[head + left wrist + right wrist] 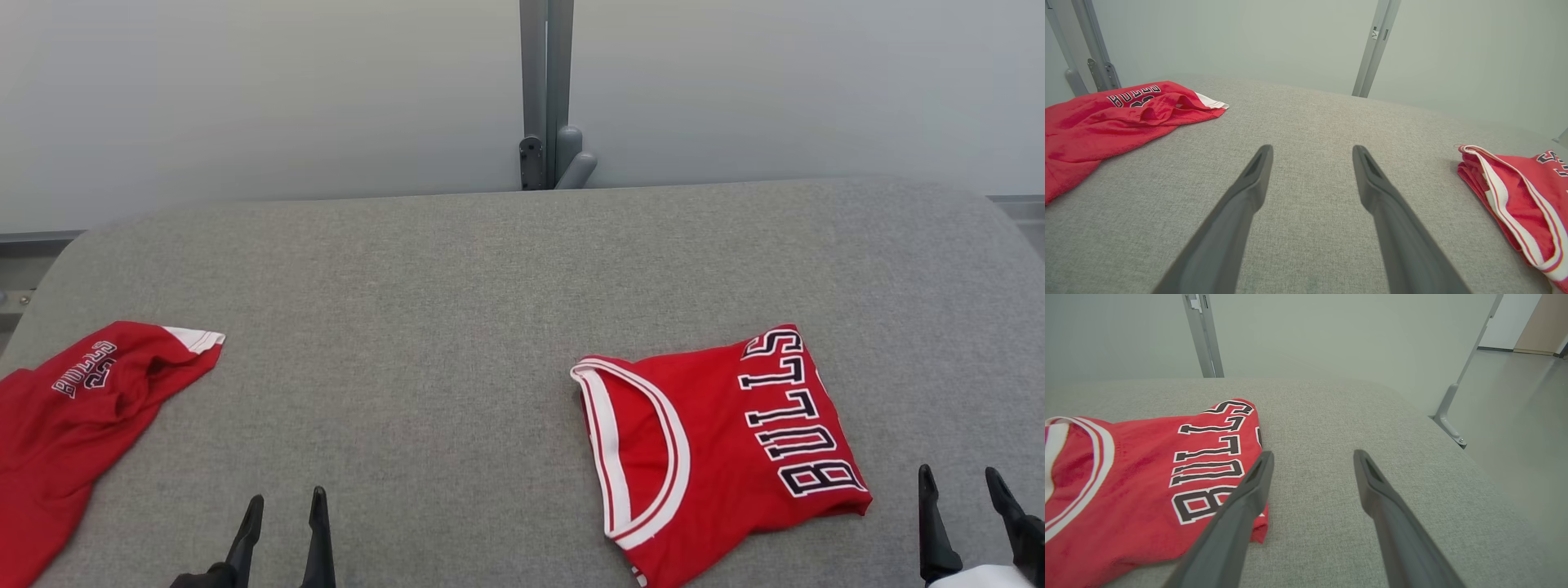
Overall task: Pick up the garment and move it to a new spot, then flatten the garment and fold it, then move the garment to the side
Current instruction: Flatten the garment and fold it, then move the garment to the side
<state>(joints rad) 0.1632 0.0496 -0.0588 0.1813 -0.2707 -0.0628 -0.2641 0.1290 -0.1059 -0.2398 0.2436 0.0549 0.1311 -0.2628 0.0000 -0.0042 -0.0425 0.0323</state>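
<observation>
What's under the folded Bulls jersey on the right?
The folded jersey lies flat on the grey fabric surface. Its top layer covers the layers beneath, so anything tucked there is hidden.

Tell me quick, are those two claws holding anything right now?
Left gripper: open, holding nothing.
Right gripper: open, holding nothing.

Both the left gripper (283, 508) and right gripper (962, 483) rest low (jaws parted, nothing between them)
</observation>
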